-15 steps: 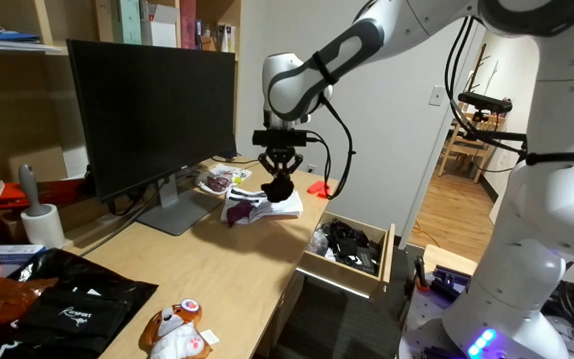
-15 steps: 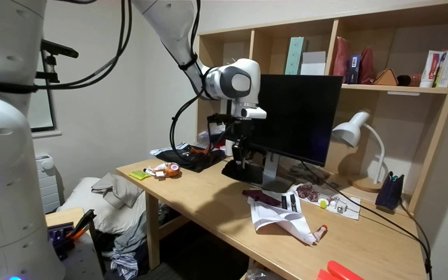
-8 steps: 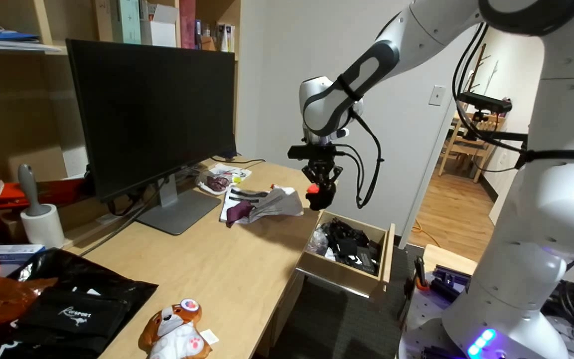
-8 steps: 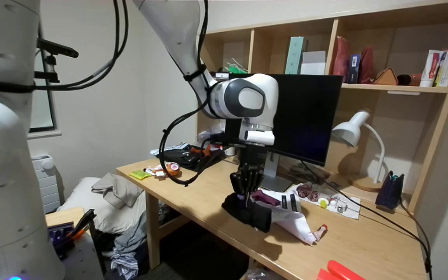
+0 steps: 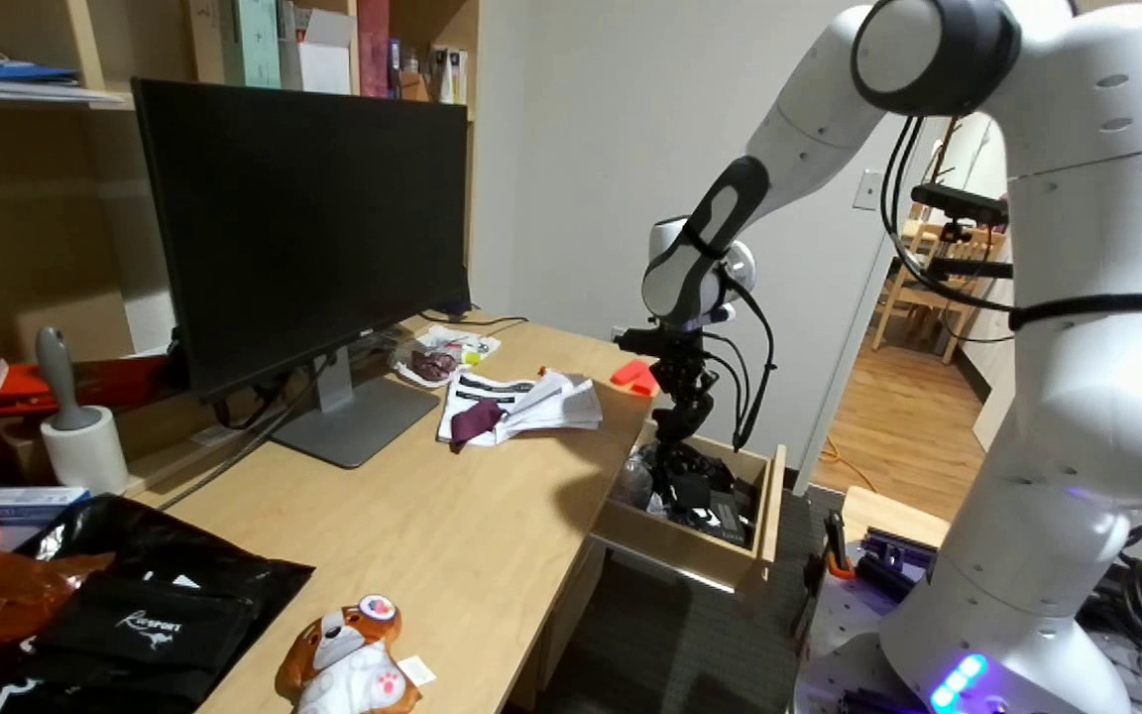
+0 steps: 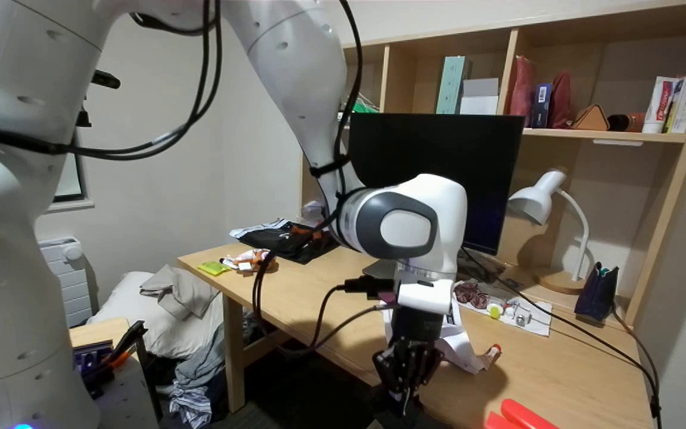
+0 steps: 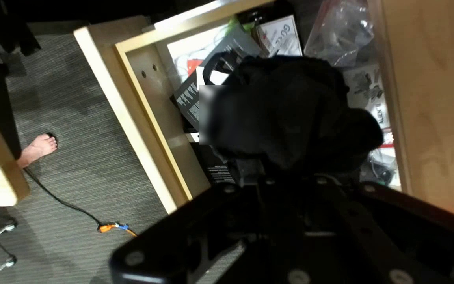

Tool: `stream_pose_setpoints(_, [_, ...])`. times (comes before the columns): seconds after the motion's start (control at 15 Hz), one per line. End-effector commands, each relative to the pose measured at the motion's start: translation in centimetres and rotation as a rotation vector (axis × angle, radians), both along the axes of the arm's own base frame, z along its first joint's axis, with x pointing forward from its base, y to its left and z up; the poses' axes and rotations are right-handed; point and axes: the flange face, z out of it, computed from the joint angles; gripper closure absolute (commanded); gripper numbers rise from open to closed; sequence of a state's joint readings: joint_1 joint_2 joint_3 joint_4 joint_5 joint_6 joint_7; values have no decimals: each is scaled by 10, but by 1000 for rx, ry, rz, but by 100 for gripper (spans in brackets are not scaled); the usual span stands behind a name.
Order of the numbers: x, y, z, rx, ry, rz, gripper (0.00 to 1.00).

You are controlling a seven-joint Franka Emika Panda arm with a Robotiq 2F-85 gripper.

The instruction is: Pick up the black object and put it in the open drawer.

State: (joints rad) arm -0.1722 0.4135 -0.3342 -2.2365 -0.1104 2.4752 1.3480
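Note:
The black object [image 5: 678,424] is a soft, irregular black lump hanging from my gripper [image 5: 687,389]. In the wrist view the black object [image 7: 294,114] fills the middle, and my gripper [image 7: 278,177] is shut on it. The open drawer [image 5: 675,547] is pale wood and pulled out from the desk. In the wrist view the open drawer [image 7: 144,114] lies below the lump, which hides part of its contents. In an exterior view the gripper [image 6: 405,381] points down at the desk's front edge, and the lump [image 6: 396,414] is partly cut off by the frame bottom.
The drawer holds dark cables, boxes and plastic bags [image 7: 341,31]. The desk [image 5: 452,516] edge borders the drawer. On the desk are white papers [image 5: 546,405], a red object [image 5: 635,377], a monitor [image 5: 313,228] and a plush dog packet [image 5: 353,659].
My gripper has carried the black object away from the monitor, across the desk past its front edge, and lower, to over the open drawer. The gripper has stayed shut on it.

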Motion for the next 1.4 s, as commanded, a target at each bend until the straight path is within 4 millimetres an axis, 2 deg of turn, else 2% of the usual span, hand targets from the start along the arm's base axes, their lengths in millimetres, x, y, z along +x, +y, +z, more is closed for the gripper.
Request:
stream_pose_setpoints(0.0, [18, -25, -45, -44, 8, -20, 94])
stream_pose_setpoints(0.2, [45, -27, -75, -98, -30, 27, 94])
stream_pose_setpoints(0.4, [72, -22, -97, -122, -53, 95, 94])
stream_pose_setpoints(0.67, [69, -22, -95, -86, -15, 73, 94])
stream_pose_setpoints(0.93, [44, -17, -79, -74, -14, 39, 94])
stream_pose_setpoints(1.2, [16, 11, -54, -113, -114, 181, 94])
stream_pose_setpoints(1.33, [-4, 28, -46, -125, -166, 269, 94])
